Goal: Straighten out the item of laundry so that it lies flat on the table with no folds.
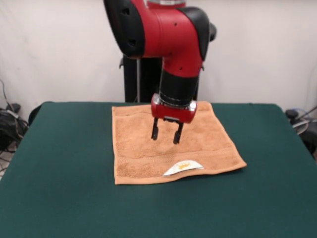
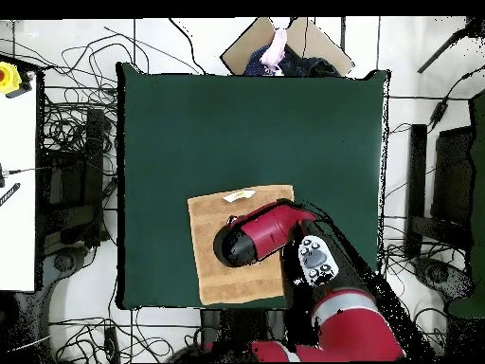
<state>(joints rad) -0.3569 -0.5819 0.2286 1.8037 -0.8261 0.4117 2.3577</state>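
Observation:
The item of laundry, an orange-tan towel (image 1: 133, 148), is spread out on the green table (image 1: 59, 173) toward its far side. It looks flat, with a woven band along the near edge and a white label (image 1: 183, 167) curling up there. My gripper (image 1: 165, 139) hangs just above the towel's middle, open, with nothing between its fingers (image 1: 154, 134). In the overhead view the red arm (image 2: 260, 237) covers the gripper and part of the towel (image 2: 210, 275). The label (image 2: 237, 196) shows at the towel's upper edge.
Bare green table (image 2: 246, 123) stretches widely past the towel on every side but the robot's. A cardboard box (image 2: 284, 43) sits beyond the table's edge opposite the robot. Cables (image 2: 66, 161) litter the floor around the table.

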